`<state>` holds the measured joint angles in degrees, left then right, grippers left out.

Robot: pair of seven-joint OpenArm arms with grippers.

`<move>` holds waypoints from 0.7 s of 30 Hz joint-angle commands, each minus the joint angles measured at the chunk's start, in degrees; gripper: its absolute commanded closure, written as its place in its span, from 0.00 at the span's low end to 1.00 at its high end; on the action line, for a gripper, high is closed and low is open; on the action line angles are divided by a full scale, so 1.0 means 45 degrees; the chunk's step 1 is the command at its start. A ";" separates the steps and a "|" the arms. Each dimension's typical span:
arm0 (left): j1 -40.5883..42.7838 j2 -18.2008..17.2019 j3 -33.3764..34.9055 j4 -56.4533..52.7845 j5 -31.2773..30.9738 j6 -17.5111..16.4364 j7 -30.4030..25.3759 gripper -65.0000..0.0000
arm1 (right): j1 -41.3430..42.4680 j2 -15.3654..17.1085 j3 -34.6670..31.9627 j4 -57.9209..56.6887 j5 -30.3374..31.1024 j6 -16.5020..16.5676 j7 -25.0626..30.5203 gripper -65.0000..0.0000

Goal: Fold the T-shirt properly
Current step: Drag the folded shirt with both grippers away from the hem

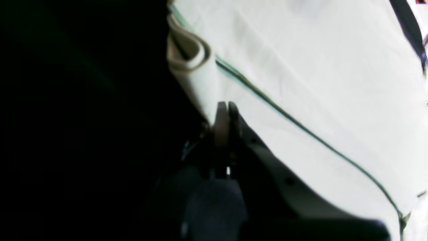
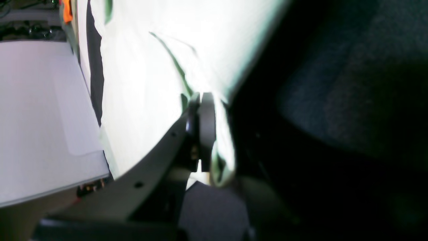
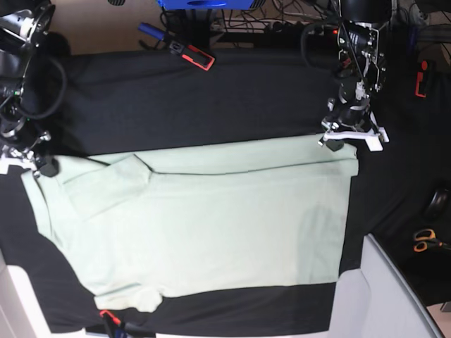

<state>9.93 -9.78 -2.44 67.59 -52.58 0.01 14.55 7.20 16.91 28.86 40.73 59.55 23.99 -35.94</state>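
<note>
A: Black cloth (image 3: 211,105) covers the whole table, matte, fine weave, a bit fuzzy in the wrist views. Grey-white board (image 3: 394,296) sits at the near right corner, smooth and flat.

B: Shirt?

A: T-shirt (image 3: 211,218) lies spread flat across the middle of the cloth, pale mint, soft cotton, mostly smooth with faint creases. Roughly rectangular body, one short sleeve folded in over the upper left, the other sleeve poking out at the bottom left. Far long edge is doubled over in a narrow band.

B: Claws?

A: Left gripper (image 1: 227,108), on the right side of the base view, is pinched closed on the shirt's far right corner. The wrist view shows the two flat pads pressed together with a thin layer of fabric between, and a rolled hem loop just beyond them. Right gripper (image 2: 200,100), at the left edge of the base view, is likewise clamped on the shirt's far left corner, fabric bunching beside the pads.

B: Other stuff?

A: Orange-handled scissors (image 3: 425,240) on the right, well apart from the shirt. Small red-and-black tool (image 3: 192,55) on the far edge of the cloth. Cables and a blue thing (image 3: 204,3) behind the table, too cropped to tell.
</note>
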 commanded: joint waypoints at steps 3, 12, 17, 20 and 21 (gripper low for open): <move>0.0342 -0.0669 0.0766 0.0794 0.0011 0.0046 -0.0116 1.00 | -0.0262 0.0258 0.0082 0.0629 0.0432 0.0188 -0.0227 1.00; 0.1416 -0.0825 0.1098 0.1536 0.0011 0.0046 -0.0136 1.00 | -0.2255 0.0297 0.0043 0.1723 0.2425 0.0130 -0.0520 1.00; 0.1924 -0.1099 0.1020 0.2044 0.0011 0.0046 -0.0155 1.00 | -0.2978 0.0277 0.0062 0.2817 0.2425 0.0130 -0.0520 1.00; 0.2061 -0.1177 0.0981 0.2669 0.0011 0.0046 -0.0136 1.00 | -0.3095 0.0277 0.0062 0.3227 0.2425 0.0130 -0.0520 1.00; 0.2159 -0.1196 0.0981 0.2943 0.0011 0.0046 -0.0136 1.00 | -0.3154 0.0277 0.0062 0.3403 0.2425 0.0130 -0.0540 1.00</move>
<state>19.73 -14.63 2.26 79.59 -52.34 0.69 15.07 -7.53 16.93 28.84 54.94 69.06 23.90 -39.16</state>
